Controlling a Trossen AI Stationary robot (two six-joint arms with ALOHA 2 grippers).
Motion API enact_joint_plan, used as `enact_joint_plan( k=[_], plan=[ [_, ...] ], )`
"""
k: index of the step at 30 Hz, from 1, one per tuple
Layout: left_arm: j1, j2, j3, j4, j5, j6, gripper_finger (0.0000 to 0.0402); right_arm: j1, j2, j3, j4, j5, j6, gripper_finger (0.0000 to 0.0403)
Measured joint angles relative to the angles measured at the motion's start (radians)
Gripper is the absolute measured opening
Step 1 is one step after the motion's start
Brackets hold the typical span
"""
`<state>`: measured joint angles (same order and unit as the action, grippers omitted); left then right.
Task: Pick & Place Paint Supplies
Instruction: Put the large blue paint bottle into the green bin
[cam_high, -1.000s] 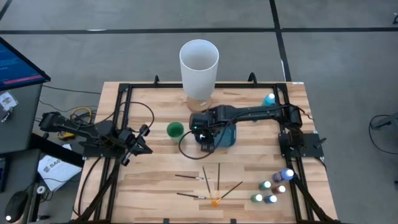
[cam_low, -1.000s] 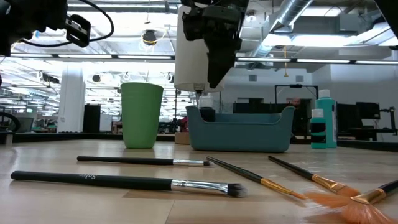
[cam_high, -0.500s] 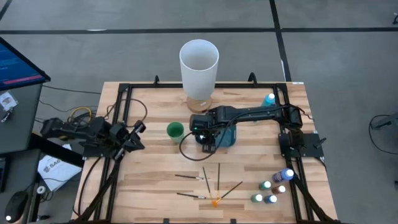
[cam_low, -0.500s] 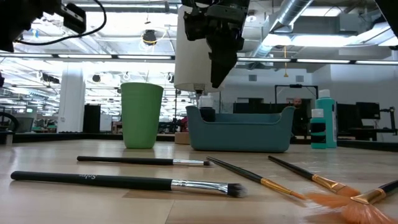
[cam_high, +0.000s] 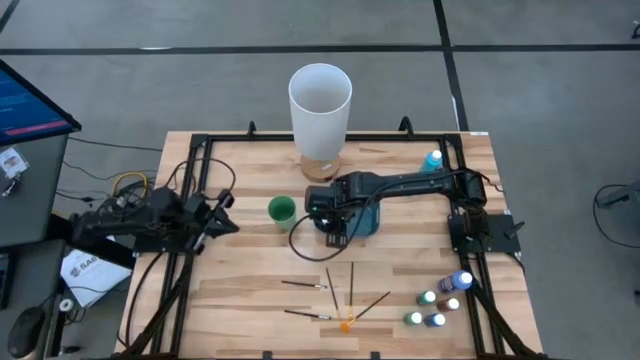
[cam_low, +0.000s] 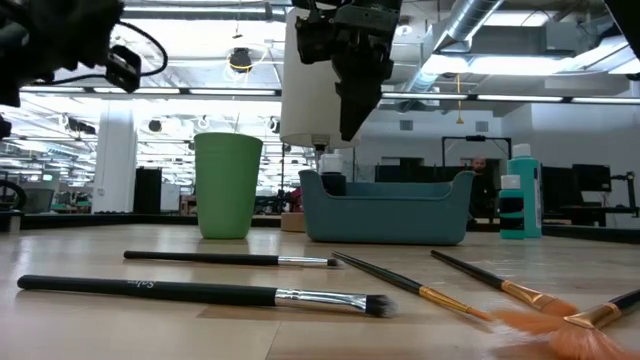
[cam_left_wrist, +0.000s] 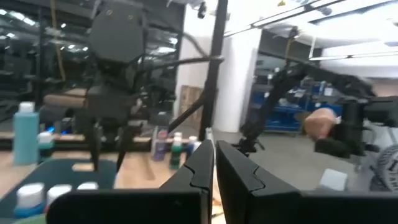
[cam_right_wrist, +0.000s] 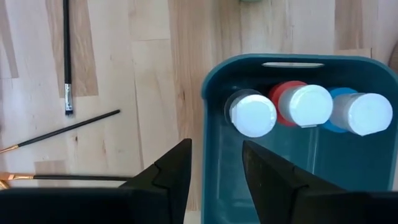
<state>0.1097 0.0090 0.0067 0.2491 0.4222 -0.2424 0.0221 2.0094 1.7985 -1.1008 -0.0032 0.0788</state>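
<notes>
1. Right hand (cam_right_wrist: 214, 171), fingers apart and empty, hangs over the teal bin (cam_high: 362, 222), where three paint bottles (cam_right_wrist: 253, 114) stand.
2. Lift clear, then fetch bottles beyond the brushes (cam_high: 330, 283).
3. Left hand (cam_left_wrist: 214, 165), pressed together, waits away from the bin.

Teal bin (cam_right_wrist: 217, 124) holds white-capped dark, red and blue bottles (cam_right_wrist: 301, 106).

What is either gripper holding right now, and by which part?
Nothing. The right gripper hangs open and empty over the bin; the left gripper is shut on nothing at the table's left edge.
</notes>
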Motion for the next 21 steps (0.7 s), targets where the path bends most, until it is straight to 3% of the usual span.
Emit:
enact_joint_plan(
  k=[16,21],
  plan=[
    [0.047,0.000,0.000,-0.073,-0.005,0.054,0.0008,-0.027,-0.001,-0.001,-0.148,0.009,0.042,0.0147],
    [0.047,0.000,0.000,-0.080,-0.005,0.060,0.0008,-0.075,-0.054,-0.046,-0.252,0.105,0.045,0.0160]
  ],
)
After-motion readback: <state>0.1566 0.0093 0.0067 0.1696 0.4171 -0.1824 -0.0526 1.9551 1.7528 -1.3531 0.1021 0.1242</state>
